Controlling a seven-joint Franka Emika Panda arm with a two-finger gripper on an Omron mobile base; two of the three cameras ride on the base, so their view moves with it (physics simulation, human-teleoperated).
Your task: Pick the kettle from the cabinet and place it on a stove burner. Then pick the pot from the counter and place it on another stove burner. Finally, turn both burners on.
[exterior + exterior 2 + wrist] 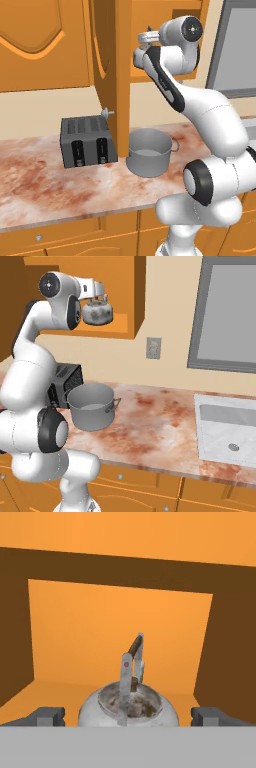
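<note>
Glossy white arm (215, 120) – dark joints, grey claw (128, 716) tips.

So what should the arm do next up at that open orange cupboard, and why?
Probably ease forward a little, then close. The open gripper has one finger either side of the small rounded silver-grey metal kettle on the orange wooden cabinet's shelf, and nothing is gripped yet.

We see the gripper (128, 717) inside the open cabinet (115, 632), fingers spread wide, one on each side of the kettle (128, 708), with free room around both. Clear shelf lies behind the kettle up to the back wall. The kettle's upright loop handle (131, 667) rises between the fingers. The swung-out cabinet door (111, 75) blocks passage on the left. Below, the pot (148, 151) and toaster (87, 141) occupy the counter (50, 180).
</note>
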